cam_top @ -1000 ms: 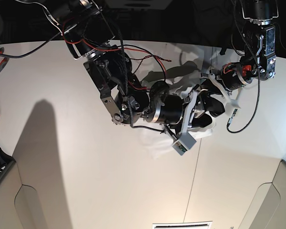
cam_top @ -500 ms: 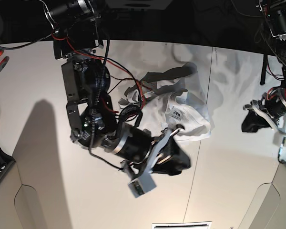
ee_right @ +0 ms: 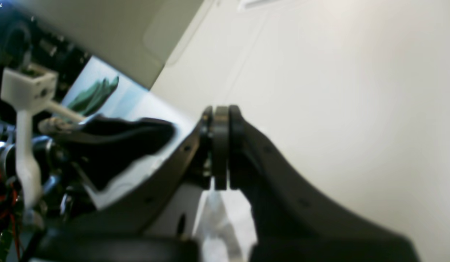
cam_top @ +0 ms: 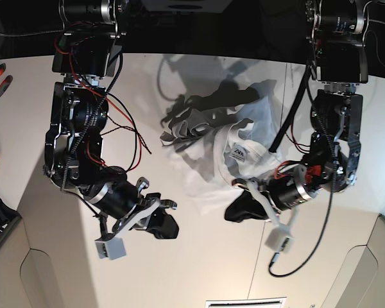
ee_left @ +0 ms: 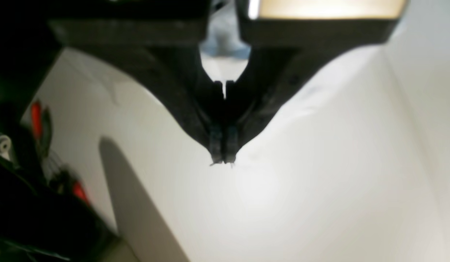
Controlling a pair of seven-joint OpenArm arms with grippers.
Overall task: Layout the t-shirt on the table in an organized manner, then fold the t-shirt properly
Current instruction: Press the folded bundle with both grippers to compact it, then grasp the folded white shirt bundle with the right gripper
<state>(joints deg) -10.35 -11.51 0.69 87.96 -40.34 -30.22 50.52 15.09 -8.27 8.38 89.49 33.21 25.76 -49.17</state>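
We see the t-shirt (cam_top: 228, 154) lying crumpled on the worktop (cam_top: 199, 256), toward one o'clock from centre. At its five o'clock edge sit our left fingers (cam_top: 239, 208), pressed together and empty. At seven o'clock, well apart, our right fingers (cam_top: 162, 224) are likewise closed on nothing.

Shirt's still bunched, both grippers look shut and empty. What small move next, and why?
Probably open the left gripper and reach for the near edge of the crumpled white fabric t-shirt. Both jaws are closed on nothing, and the shirt lies bunched on the matte white table.
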